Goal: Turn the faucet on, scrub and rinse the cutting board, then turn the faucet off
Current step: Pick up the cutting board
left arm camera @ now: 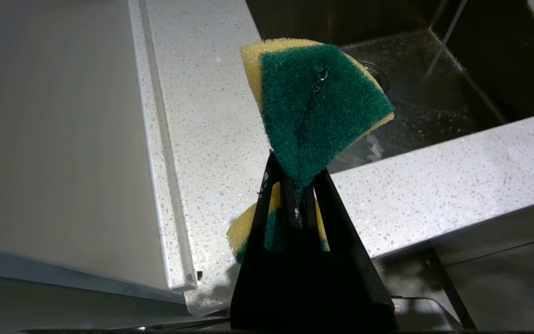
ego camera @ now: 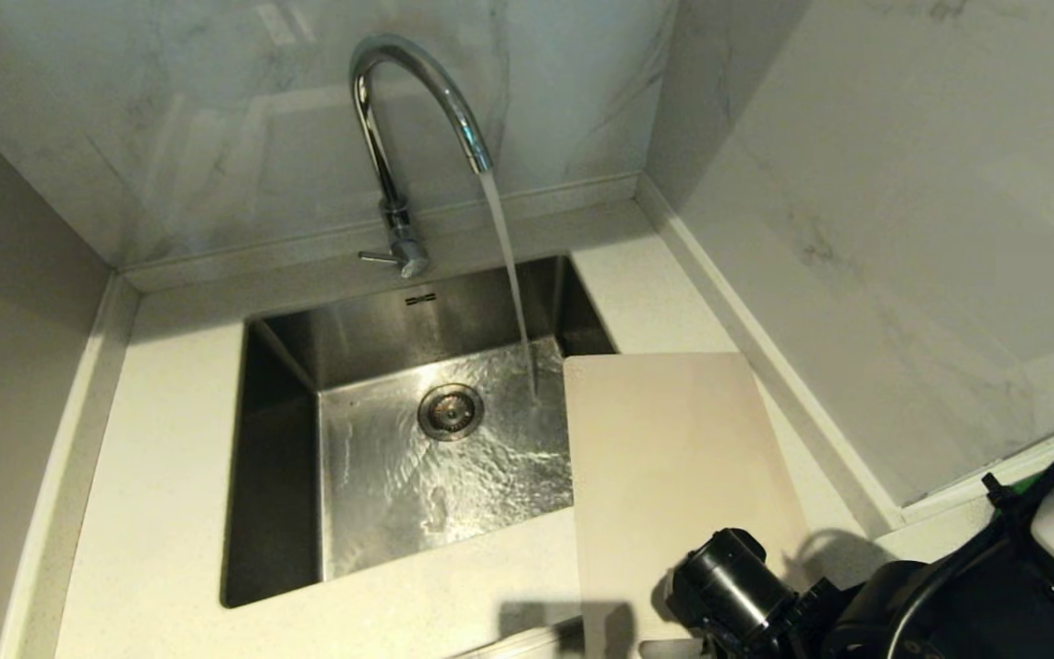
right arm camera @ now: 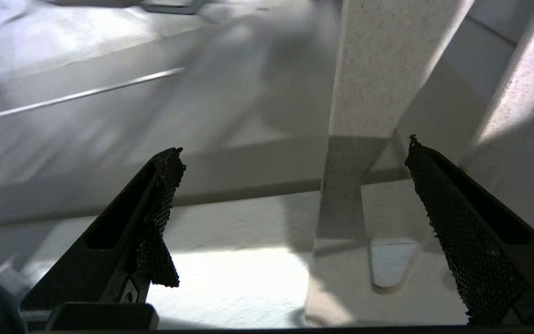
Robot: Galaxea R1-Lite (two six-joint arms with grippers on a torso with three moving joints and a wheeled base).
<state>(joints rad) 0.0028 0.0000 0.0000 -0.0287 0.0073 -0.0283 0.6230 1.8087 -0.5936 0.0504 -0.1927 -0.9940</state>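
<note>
While water runs from the faucet (ego camera: 417,101) into the steel sink (ego camera: 289,366), the board (ego camera: 673,458) lies flat on the counter (ego camera: 170,476) at the sink's right edge, its left side reaching over the basin, a plain beige sheet with rounded corners and an oblong slot (right arm camera: 390,266) at its near end. The right gripper (right arm camera: 290,222) hovers just above that near end with its jaws spread wide and empty, the right arm covering the board's near corner. The left gripper (left arm camera: 300,204) is clamped on a green-and-yellow sponge (left arm camera: 315,106), near the sink's front left corner.
</note>
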